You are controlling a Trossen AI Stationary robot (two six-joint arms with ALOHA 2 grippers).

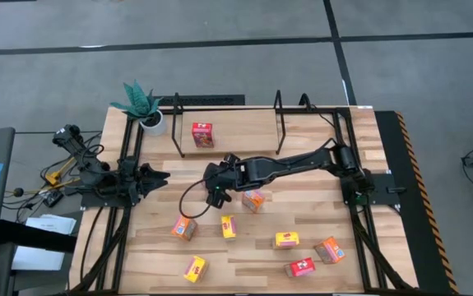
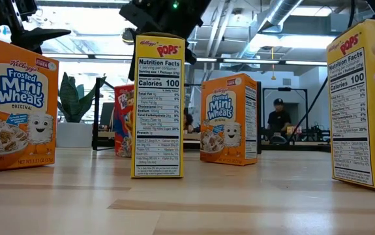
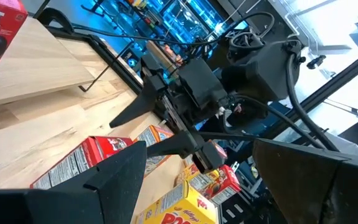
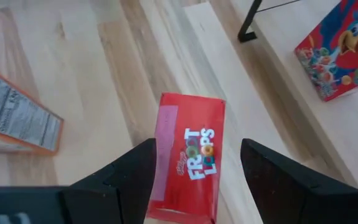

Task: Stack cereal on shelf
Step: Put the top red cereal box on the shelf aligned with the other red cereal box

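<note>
My right gripper (image 1: 215, 193) (image 4: 197, 146) is open and reaches over the table's middle, just in front of the shelf (image 1: 236, 123). A red Froot Loops box (image 4: 188, 165) sits between its spread fingers, its narrow logo face toward the wrist camera; a gap shows on one side. In the high view that box is hidden under the gripper. Another red box (image 1: 202, 134) (image 4: 337, 53) stands on the shelf's wooden base. Several orange, yellow and red boxes stand on the near half of the table, such as one orange box (image 1: 253, 200). My left gripper (image 1: 162, 176) (image 3: 197, 146) waits open at the table's left.
A white potted plant (image 1: 147, 111) stands at the shelf's left end. The shelf's black end loops (image 1: 279, 115) rise beside the right arm. In the low view a yellow Pops box (image 2: 158, 104) stands close in front. A person (image 2: 278, 117) is far behind the table.
</note>
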